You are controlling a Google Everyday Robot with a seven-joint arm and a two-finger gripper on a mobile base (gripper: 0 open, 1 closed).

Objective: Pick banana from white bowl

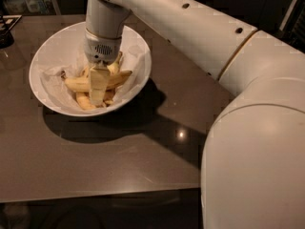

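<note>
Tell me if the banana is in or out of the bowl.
In. The banana lies on the paper inside the bowl; the gripper hangs over it.

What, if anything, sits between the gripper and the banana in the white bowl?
Nothing visible. The gripper is down inside the white bowl, directly over the middle of the banana, which lies across the paper lining. Shorter bananas lie under it, not on top.
</note>
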